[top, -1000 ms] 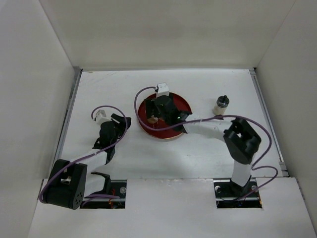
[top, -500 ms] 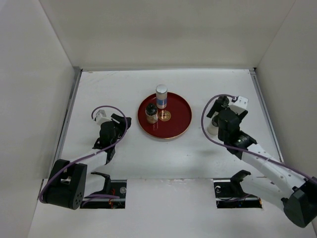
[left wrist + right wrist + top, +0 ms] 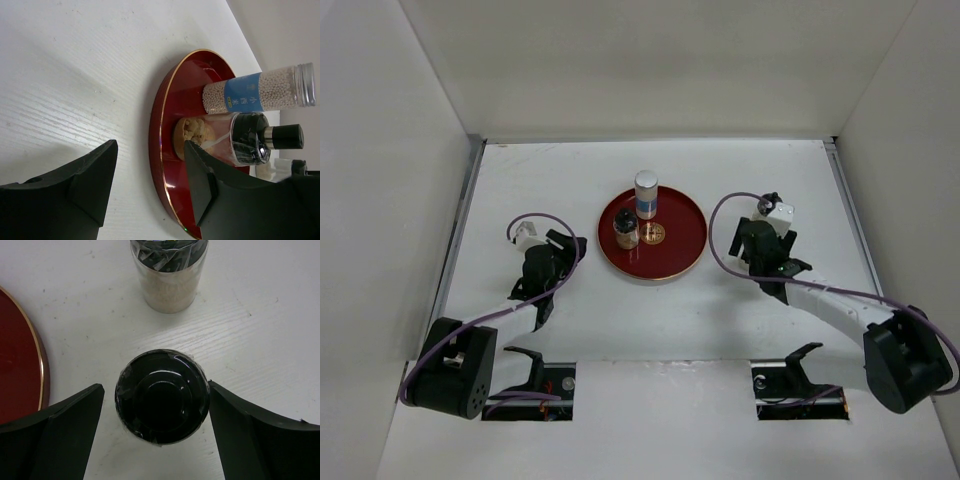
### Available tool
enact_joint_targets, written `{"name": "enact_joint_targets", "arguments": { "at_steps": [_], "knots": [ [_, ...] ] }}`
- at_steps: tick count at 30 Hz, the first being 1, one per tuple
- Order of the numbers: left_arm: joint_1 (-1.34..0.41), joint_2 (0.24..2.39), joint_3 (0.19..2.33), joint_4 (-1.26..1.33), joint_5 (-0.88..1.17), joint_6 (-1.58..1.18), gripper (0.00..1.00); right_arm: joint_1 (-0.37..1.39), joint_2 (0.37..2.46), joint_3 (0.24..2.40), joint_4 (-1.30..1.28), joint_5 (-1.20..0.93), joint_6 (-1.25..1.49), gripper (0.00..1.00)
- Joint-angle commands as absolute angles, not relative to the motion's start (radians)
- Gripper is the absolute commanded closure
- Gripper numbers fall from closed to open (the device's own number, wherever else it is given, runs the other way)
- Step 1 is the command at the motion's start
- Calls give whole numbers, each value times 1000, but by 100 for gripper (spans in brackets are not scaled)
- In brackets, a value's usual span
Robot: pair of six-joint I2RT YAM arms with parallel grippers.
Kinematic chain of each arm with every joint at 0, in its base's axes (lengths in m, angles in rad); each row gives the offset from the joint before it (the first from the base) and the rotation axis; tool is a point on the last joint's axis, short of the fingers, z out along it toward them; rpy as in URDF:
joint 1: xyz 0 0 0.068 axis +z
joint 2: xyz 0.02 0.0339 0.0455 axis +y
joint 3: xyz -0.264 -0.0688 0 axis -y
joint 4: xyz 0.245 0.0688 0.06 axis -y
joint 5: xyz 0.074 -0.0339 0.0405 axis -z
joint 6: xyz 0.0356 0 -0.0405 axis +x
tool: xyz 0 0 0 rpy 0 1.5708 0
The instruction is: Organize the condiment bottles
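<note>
Arms: I see white tubes with black joint housings on the left arm (image 3: 505,318) and right arm (image 3: 830,300).
Cables: purple cable (image 3: 713,228) loops at both wrists.
Tips: matte black wedge fingers (image 3: 90,185).

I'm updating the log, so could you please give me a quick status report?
Left gripper open, empty. Right gripper open, straddling a dark-capped shaker on the table. Second shaker just beyond; nothing blocking.

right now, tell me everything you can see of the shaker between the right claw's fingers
The shaker is seen from above: a round black cap with a raised centre, under crinkled clear film; its body is hidden below. It stands upright on the table, off the red tray, between the fingers of the open right claw, clear of one finger; the other is too close to tell.
</note>
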State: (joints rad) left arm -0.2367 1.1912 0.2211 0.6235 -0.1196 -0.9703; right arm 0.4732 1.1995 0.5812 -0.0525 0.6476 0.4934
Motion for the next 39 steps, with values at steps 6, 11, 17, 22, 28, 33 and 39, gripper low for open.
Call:
{"name": "enact_joint_targets", "arguments": {
  "at_steps": [6,11,17,22,28,33,39],
  "knots": [
    [-232,1192,221,684,-107,-977,46,496,1164,663,14,779,453,38],
    [-234,1200,224,684,-111,-976,46,629,1115,721,44,779,396,40],
    [-231,1196,222,687,-115,-973,46,774,1333,840,175,597,394,39],
    [-231,1186,219,683,-120,-969,46,867,1540,968,210,549,383,38],
    [-228,1186,218,683,-114,-974,46,898,1651,1032,196,526,373,17],
    [-226,1195,218,687,-112,-977,46,883,1556,1017,198,546,331,0],
    [-228,1189,216,687,-115,-979,46,659,1385,925,224,580,331,0]
  ]
}}
